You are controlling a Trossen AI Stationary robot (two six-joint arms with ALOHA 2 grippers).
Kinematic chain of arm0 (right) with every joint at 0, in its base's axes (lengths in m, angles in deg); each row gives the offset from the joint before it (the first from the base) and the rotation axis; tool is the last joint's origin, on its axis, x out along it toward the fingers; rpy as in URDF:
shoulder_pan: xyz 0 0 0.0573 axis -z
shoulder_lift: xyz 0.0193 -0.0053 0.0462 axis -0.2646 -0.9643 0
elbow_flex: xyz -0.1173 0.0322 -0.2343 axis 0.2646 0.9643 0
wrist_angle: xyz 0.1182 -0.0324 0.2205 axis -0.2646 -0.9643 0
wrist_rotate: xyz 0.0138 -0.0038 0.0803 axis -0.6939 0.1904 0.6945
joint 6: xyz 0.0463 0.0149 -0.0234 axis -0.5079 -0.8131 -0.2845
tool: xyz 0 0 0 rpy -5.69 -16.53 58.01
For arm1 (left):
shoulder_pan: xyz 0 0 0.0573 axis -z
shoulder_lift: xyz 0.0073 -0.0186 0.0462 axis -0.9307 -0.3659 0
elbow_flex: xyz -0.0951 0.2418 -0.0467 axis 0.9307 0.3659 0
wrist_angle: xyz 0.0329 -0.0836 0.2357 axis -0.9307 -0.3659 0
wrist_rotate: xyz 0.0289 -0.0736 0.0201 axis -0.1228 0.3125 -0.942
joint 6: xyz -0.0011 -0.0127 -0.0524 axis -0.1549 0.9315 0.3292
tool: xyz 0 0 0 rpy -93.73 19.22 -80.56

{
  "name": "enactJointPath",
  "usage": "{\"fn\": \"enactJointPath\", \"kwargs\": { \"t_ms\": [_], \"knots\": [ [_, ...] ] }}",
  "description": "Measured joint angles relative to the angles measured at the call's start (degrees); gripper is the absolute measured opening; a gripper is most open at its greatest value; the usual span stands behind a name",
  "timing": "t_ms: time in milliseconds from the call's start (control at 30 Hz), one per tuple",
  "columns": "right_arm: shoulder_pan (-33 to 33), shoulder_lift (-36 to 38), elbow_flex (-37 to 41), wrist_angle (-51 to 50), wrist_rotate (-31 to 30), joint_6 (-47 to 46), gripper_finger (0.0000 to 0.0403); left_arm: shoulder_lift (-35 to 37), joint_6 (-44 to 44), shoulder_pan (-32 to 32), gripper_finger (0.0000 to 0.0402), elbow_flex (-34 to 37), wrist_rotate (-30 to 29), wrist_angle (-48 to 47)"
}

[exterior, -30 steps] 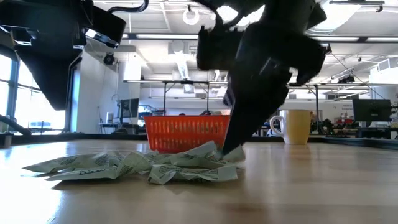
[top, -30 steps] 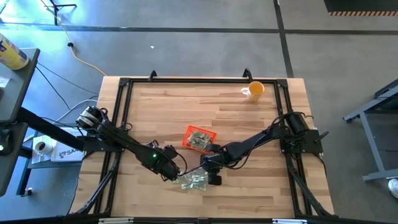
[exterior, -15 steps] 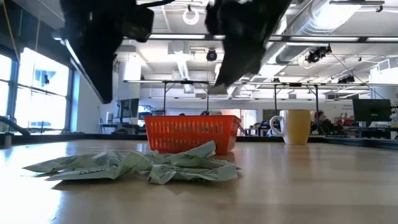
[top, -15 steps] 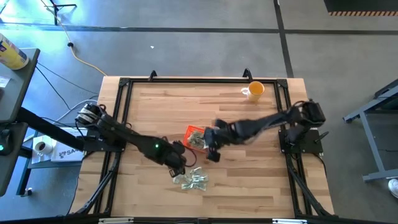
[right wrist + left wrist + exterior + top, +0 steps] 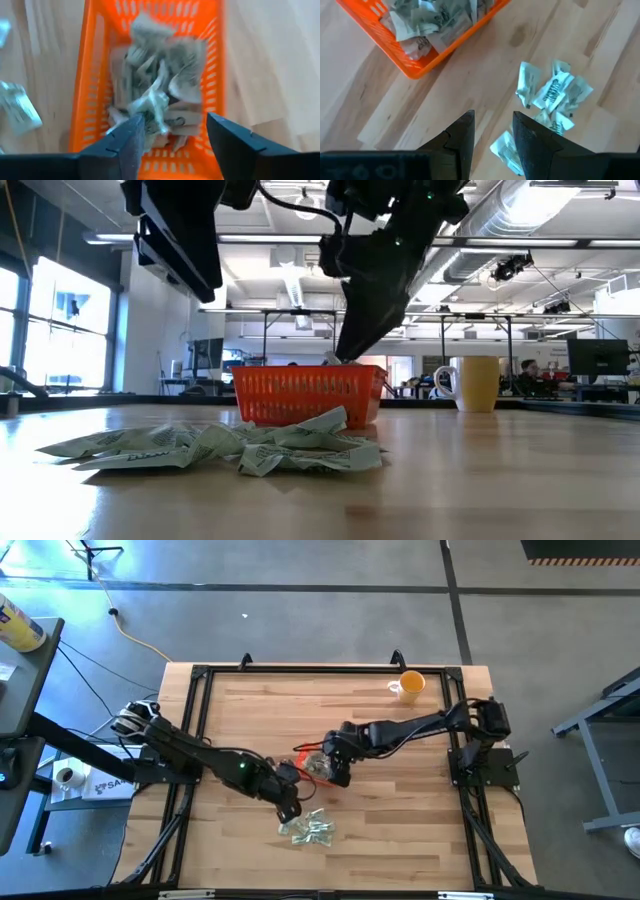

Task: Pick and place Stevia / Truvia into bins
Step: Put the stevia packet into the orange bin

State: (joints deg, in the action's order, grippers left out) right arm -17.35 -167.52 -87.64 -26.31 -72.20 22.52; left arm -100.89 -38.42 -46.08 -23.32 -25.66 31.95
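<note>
The orange tray [image 5: 150, 75] holds several green-and-white packets [image 5: 165, 65] and stands mid-table [image 5: 308, 752]. My right gripper [image 5: 175, 122] hangs open just above it [image 5: 335, 768]. A crumpled packet [image 5: 154, 106] shows blurred between its fingers, close to one fingertip. More packets lie in a loose pile [image 5: 310, 830] on the wood nearer the front edge [image 5: 552, 97]. My left gripper [image 5: 492, 117] is open and holds nothing. It hovers over bare wood between the tray and the pile [image 5: 290, 803]. My right gripper points down over the tray with its fingers apart. The crumpled packet [image 5: 150, 120] shows right beside the inner side of one fingertip [image 5: 136, 127]. I cannot tell whether it touches the finger or is loose above the tray's heap.
An orange-yellow cup [image 5: 409, 686] stands at the far right of the table [image 5: 478, 383]. A black frame [image 5: 200, 675] runs round the tabletop. Open wood lies to the right of the pile and along the front edge.
My right gripper has risen from the pile and gone toward the far edge, and now hangs above the tray. My left gripper has shifted a little from the pile toward the tray. The pile has stayed where it was.
</note>
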Motion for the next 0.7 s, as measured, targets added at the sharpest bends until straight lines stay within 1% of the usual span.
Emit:
{"fn": "enactJointPath", "kwargs": {
  "t_ms": [67,167,300,467,700],
  "knots": [
    [-0.71,-1.66,0.0,-0.01,0.0,0.79,0.0207,0.0,0.06,-0.02,0.0168,0.0,-0.12,-0.22],
    [-1.63,-3.87,0.0,0.08,-0.49,2.26,0.0205,-0.09,1.15,0.0,0.0168,0.0,-0.2,-0.65],
    [-2.39,-4.58,0.0,-0.02,-0.39,3.65,0.0197,-0.09,1.77,0.0,0.0168,0.0,-0.2,-0.61],
    [-2.68,-0.93,0.04,-1.63,-0.93,3.94,0.0194,-0.09,1.91,0.0,0.0168,0.0,-0.23,-0.41],
    [-2.64,4.27,0.03,-2.48,-3.83,3.99,0.021,-0.09,1.65,-1.84,0.0168,0.0,1.01,-0.2]
  ]
}}
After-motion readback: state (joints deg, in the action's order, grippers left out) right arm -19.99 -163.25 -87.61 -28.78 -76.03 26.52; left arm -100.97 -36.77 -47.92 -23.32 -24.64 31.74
